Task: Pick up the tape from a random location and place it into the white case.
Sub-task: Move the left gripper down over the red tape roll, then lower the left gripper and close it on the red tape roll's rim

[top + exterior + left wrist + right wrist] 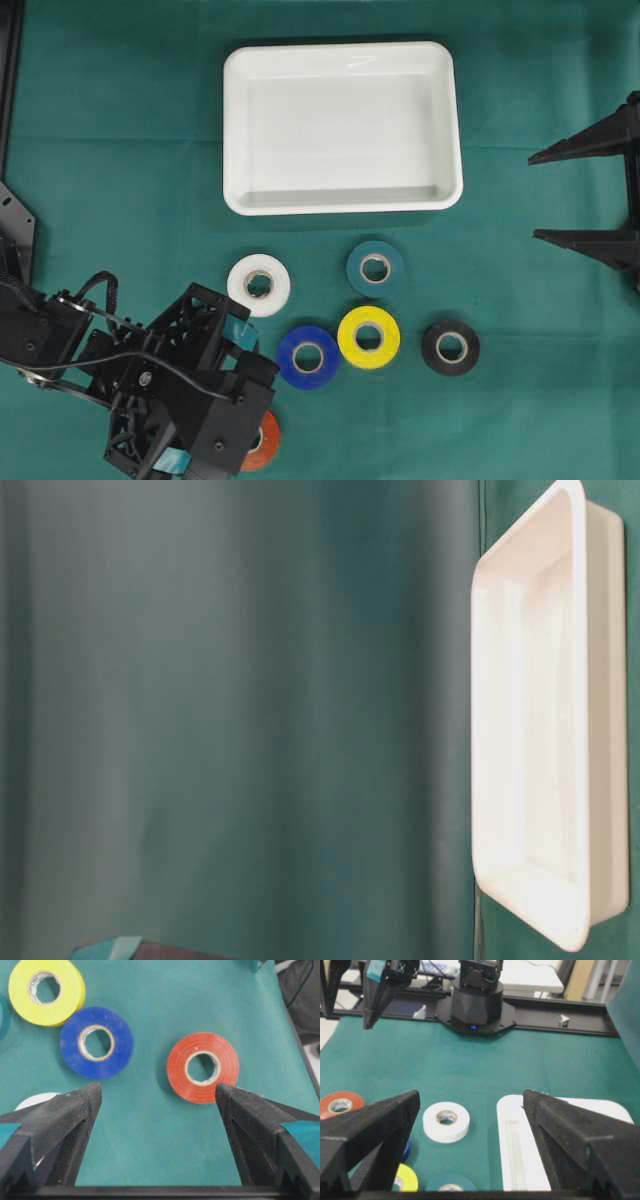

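I am at the reach step: nothing is picked up yet. My left gripper (157,1095) hangs over the near left corner of the green cloth (120,180) with its jaws spread wide and nothing between them. In the left wrist view the orange tape roll (202,1067) lies flat just beyond the tips, nearer the right-hand finger than the middle of the gap; the blue roll (96,1042) and yellow roll (46,991) lie to its left and farther off. The white roll (259,285), teal roll (375,267) and black roll (450,347) lie flat on the cloth too. The white case (340,205) sits far of the rolls, centre of the table, empty. My right gripper (540,195) waits at the right edge, jaws also wide and empty.

Next, I judge, I need to shift the left gripper so the orange roll is centred between the fingers, lower it until they straddle the roll, and only then close.
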You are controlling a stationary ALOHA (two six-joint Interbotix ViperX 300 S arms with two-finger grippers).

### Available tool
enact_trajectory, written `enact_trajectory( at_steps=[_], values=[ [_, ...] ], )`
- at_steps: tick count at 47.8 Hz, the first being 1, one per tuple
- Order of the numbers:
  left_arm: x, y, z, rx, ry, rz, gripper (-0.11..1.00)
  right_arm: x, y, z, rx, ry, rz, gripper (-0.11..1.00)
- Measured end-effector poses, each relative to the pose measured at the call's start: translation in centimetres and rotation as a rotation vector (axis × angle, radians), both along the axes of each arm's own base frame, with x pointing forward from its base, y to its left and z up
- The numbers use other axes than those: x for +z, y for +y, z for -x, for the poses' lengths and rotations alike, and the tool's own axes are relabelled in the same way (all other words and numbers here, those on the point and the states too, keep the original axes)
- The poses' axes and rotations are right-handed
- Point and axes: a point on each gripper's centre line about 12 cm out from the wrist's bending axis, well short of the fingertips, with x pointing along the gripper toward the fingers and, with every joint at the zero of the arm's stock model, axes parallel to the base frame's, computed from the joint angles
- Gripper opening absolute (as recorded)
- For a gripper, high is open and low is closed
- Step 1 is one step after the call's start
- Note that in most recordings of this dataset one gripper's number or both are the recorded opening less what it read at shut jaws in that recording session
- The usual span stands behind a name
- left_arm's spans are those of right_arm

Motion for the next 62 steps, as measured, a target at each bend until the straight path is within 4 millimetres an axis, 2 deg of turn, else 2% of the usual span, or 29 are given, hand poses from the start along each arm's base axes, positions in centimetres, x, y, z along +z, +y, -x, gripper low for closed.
enact_trajectory(
  at_steps=[23,31,45,62],
  values=[
    [-0.2,-0.1,-0.1,-0.002,-0.015,0.007,1.0,0.0,0.0,0.0,0.0,0.006,0.0,0.92],
    [-2.3,-0.2,-0.3,-0.002,-0.002,-0.001,1.0,-0.1,0.0,0.0,-0.002,0.011,0.0,0.92],
    [-7.6,-0.5,-1.1,0.001,0.055,-0.023,1.0,-0.2,0.0,-0.1,0.0,0.017,0.003,0.92],
    [-10.9,-0.9,-1.9,-0.001,0.077,-0.032,1.0,-0.4,0.0,-0.2,0.001,0.024,0.011,0.92]
  ],
)
